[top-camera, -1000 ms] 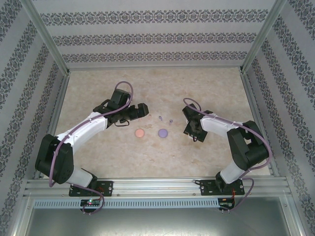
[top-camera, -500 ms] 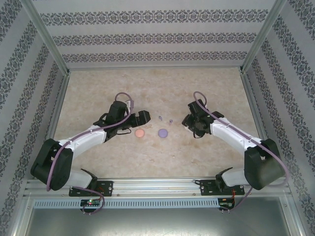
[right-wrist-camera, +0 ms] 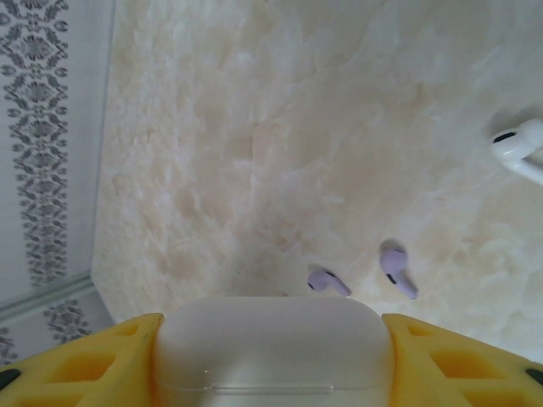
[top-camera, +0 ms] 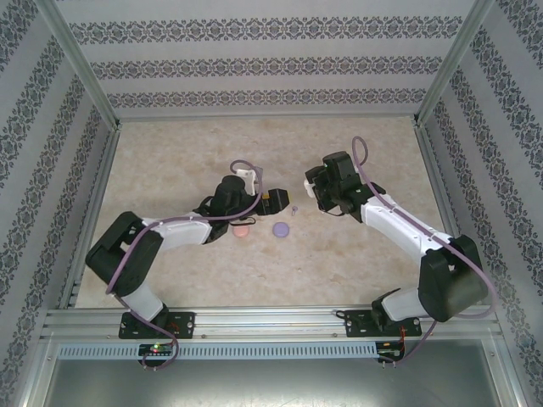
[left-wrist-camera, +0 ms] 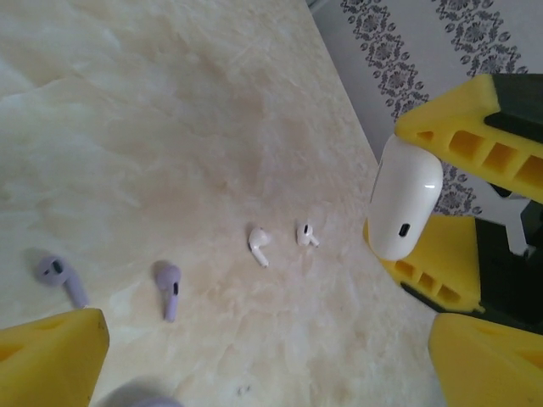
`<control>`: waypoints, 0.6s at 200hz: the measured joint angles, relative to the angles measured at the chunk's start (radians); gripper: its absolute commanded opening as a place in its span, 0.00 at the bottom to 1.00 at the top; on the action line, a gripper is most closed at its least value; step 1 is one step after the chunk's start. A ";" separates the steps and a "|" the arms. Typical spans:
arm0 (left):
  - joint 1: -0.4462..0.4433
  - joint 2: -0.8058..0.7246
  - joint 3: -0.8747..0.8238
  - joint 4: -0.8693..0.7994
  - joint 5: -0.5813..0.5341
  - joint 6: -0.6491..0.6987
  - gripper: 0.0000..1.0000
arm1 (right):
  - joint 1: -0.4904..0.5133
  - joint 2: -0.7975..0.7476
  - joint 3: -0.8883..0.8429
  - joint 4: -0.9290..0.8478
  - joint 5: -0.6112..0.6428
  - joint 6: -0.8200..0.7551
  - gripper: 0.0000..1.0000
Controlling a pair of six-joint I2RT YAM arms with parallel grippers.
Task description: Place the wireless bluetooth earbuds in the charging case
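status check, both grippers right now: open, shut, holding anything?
Left gripper: open, holding nothing.
Right gripper: closed on the white rounded plastic charging case.

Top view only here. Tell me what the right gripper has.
Observer: The right gripper is shut on a white case.
Operator: Give me the loose earbuds by it.
Observer: Two purple earbuds and two white earbuds lie apart on the table.
Operator: Report the left gripper.
Observer: The left gripper is open, with nothing between its fingers.
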 measured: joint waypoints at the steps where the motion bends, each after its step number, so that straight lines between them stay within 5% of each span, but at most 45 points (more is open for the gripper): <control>1: 0.000 0.003 0.002 0.002 0.000 -0.001 0.90 | 0.000 0.000 0.000 0.001 0.000 0.002 0.46; 60: -0.026 0.175 0.132 0.129 0.028 -0.035 0.72 | 0.000 0.005 -0.008 0.053 -0.016 0.092 0.46; 120: -0.047 0.214 0.182 0.176 0.042 -0.040 0.66 | -0.018 0.005 -0.019 0.069 -0.035 0.099 0.46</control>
